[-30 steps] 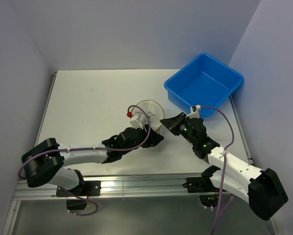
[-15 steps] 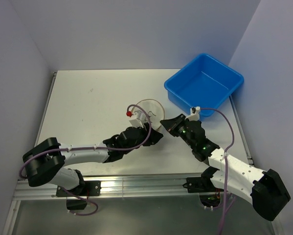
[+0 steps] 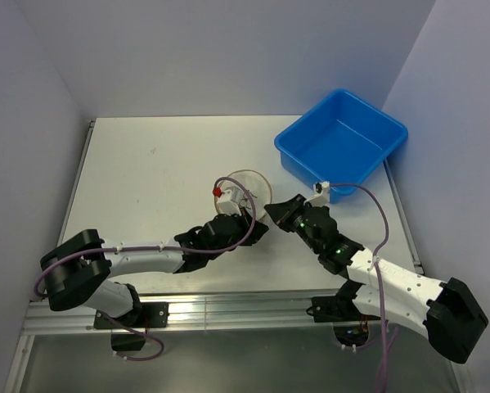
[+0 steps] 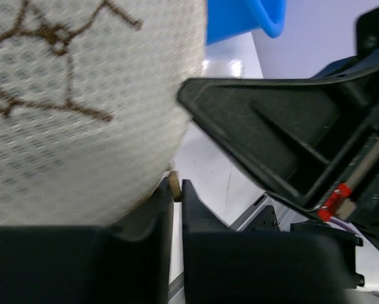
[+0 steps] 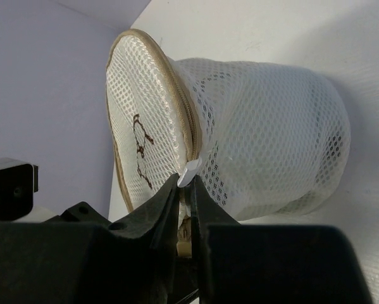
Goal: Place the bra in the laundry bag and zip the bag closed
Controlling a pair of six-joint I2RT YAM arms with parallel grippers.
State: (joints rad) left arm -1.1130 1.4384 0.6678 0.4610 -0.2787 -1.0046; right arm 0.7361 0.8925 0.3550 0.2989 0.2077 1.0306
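judged soft and light, the laundry bag (image 5: 259, 120) is pinched at its tan rim (image 5: 176, 79) by closed left fingers (image 4: 205, 234), at its zip tab (image 5: 192, 170) by right fingers (image 5: 157, 212)

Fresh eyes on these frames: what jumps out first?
The round mesh laundry bag at mid-table, pinched from both sides. The right gripper is shut on a white tab at the bag's tan zipper rim, and the left gripper nips the rim's edge. Next comes the bright blue bin at the table's far right corner.
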